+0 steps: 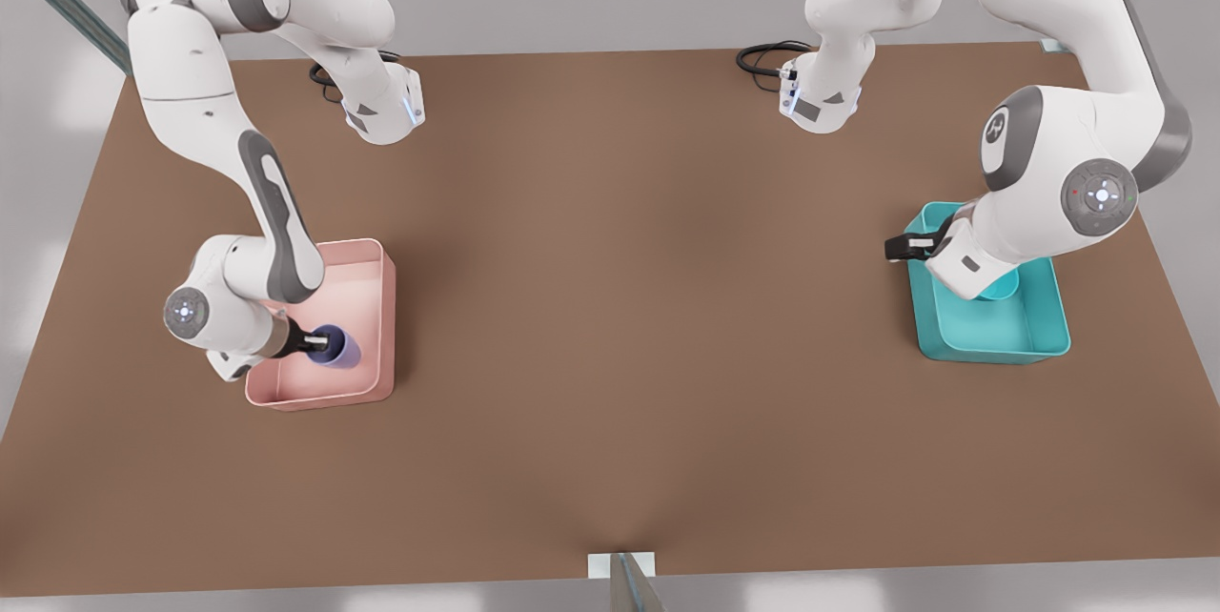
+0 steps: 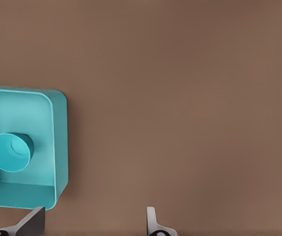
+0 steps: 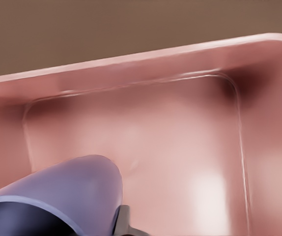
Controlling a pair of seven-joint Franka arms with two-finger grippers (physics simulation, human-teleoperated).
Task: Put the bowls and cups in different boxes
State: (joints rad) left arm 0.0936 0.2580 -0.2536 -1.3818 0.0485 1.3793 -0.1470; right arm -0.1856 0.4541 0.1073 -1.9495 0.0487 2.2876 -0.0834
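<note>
The periwinkle cup [image 1: 340, 348] is upright inside the pale pink box [image 1: 384, 307], with my right gripper [image 1: 322, 341] shut on its rim. The right wrist view has the cup [image 3: 57, 196] close up over the pink box's floor [image 3: 146, 147], one finger [image 3: 125, 222] beside it. At the front view's right, the teal bowl [image 1: 1003, 286] sits in the teal box [image 1: 991, 352], partly hidden by the arm. My left gripper [image 1: 905, 245] is open just off that box's far corner. The left wrist view looks down on the bowl [image 2: 11, 151] upright in the teal box [image 2: 58, 147].
The brown table [image 1: 610, 307] stretches wide between the two boxes. Black cables [image 1: 762, 54] lie by the arm bases at the back edge. A small metal bracket [image 1: 621, 566] sits at the front edge.
</note>
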